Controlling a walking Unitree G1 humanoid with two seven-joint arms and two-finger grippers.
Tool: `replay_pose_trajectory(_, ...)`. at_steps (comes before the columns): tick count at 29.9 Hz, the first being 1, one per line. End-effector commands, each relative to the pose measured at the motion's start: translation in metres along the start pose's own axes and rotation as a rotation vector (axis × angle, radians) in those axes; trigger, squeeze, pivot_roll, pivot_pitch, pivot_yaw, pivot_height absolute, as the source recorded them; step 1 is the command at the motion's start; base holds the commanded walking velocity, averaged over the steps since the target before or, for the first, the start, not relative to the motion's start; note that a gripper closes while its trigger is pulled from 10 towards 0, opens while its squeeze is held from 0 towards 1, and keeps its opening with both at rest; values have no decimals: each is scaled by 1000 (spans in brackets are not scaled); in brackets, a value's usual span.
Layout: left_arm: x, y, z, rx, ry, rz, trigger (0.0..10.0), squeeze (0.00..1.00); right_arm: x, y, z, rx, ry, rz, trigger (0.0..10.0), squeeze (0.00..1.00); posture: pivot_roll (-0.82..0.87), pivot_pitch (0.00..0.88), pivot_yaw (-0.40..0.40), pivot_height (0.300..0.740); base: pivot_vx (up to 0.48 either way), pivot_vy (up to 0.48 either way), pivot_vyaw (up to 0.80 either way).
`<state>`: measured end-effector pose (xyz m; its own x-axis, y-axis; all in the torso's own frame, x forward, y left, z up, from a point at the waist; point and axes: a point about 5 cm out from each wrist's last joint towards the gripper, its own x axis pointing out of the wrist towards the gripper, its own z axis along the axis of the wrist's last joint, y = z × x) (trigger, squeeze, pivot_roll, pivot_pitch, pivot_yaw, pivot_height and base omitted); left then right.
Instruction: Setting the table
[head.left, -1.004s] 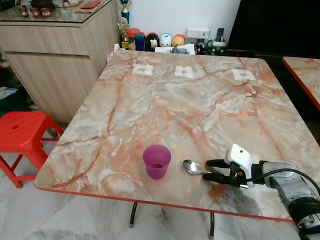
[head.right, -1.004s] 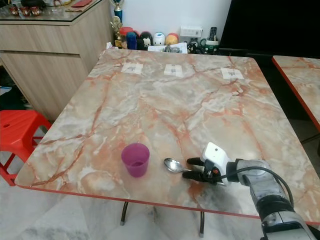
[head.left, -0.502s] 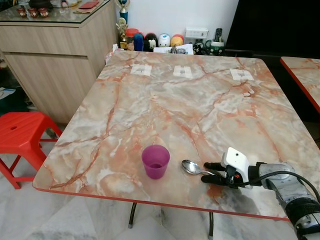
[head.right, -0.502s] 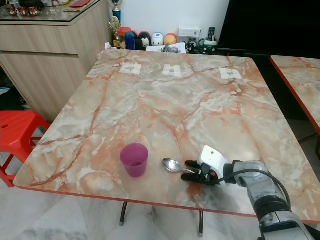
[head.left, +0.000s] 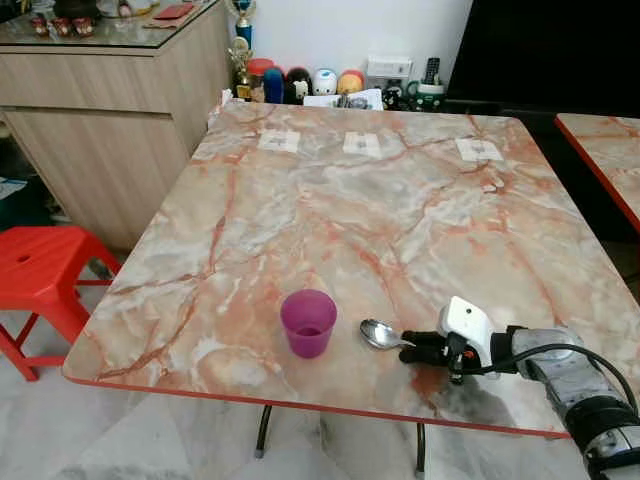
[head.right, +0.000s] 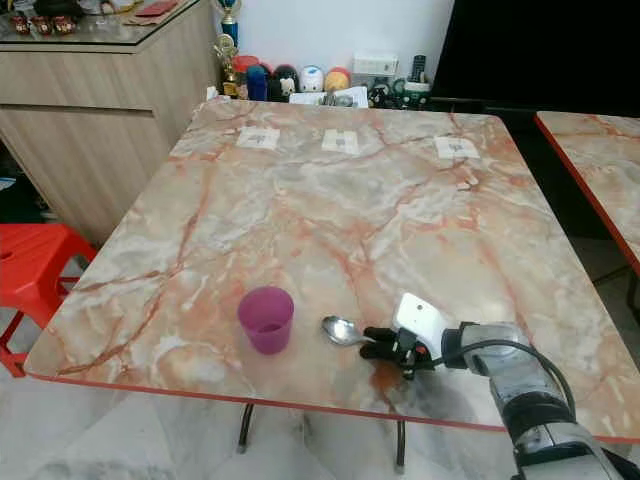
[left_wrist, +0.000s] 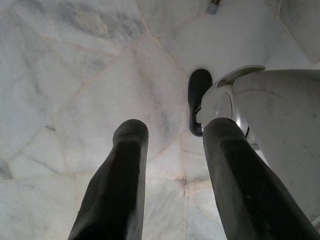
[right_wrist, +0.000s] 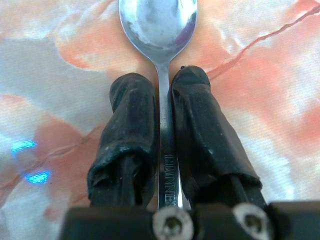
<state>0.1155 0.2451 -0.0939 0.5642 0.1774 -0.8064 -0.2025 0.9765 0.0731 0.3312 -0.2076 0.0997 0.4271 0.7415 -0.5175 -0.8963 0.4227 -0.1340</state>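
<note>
A metal spoon (head.left: 380, 333) lies flat on the marble table (head.left: 350, 200) near its front edge, bowl pointing left. Just left of the spoon stands a purple cup (head.left: 308, 322), upright. My right gripper (head.left: 415, 348) rests low on the table right of the spoon's bowl. In the right wrist view its two black fingers (right_wrist: 130, 125) press on either side of the spoon (right_wrist: 159, 20) handle, so the gripper (right_wrist: 160, 80) is shut on it. My left gripper (left_wrist: 175, 130) hangs idle and open over the pale floor.
A red plastic stool (head.left: 40, 270) stands left of the table, with a wooden cabinet (head.left: 110, 110) behind it. Jars and small figurines (head.left: 300, 82) line the far edge. Three white paper squares (head.left: 362, 145) lie on the far half. A second table (head.left: 610, 150) is at the right.
The right gripper's fingers, spread apart a second ago, have come together on the spoon handle. The camera has shifted a little; cup and spoon have stayed in place.
</note>
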Motion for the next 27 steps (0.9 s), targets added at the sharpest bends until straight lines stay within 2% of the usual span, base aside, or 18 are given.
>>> replay_pose_trajectory(1,-3,3,-10,0,38,8,10000,0,4,10,-20,37,102,22,0,0,126,146,-26,740,0,0,0)
replay_pose_trajectory(9,-3,2,-10,4,39,6,10000,0,4,6,-19,37,84,-43,0,0,124,142,-26,740,0,0,0)
replay_pose_trajectory(15,-3,2,-10,4,39,6,10000,0,3,-2,-13,73,4,-183,0,0,123,145,-28,740,0,0,0)
replay_pose_trajectory(19,-3,2,-10,2,38,5,10000,0,0,-16,2,126,-165,-393,0,0,117,153,-31,740,0,0,0)
replay_pose_trajectory(20,-3,2,-9,0,37,6,10000,0,-3,-23,7,174,-221,-507,0,0,117,157,-33,740,0,0,0)
replay_pose_trajectory(21,-3,2,-9,0,37,6,10000,0,-5,-26,8,199,-241,-559,0,0,117,158,-33,740,0,0,0)
replay_pose_trajectory(22,-3,2,-9,-1,37,6,10000,0,-8,-31,15,234,-323,-656,10000,0,117,158,-33,740,0,0,0)
replay_pose_trajectory(25,-3,2,-9,-2,36,7,10000,0,-8,-32,23,277,-419,-725,10000,0,110,160,-31,740,0,0,0)
replay_pose_trajectory(26,-3,2,-9,-1,37,6,10000,0,-7,-31,28,284,-473,-791,10000,0,110,160,-31,740,0,0,0)
replay_pose_trajectory(27,-3,2,-9,-1,37,6,10000,0,-7,-31,28,284,-473,-791,10000,0,110,160,-31,740,0,0,0)
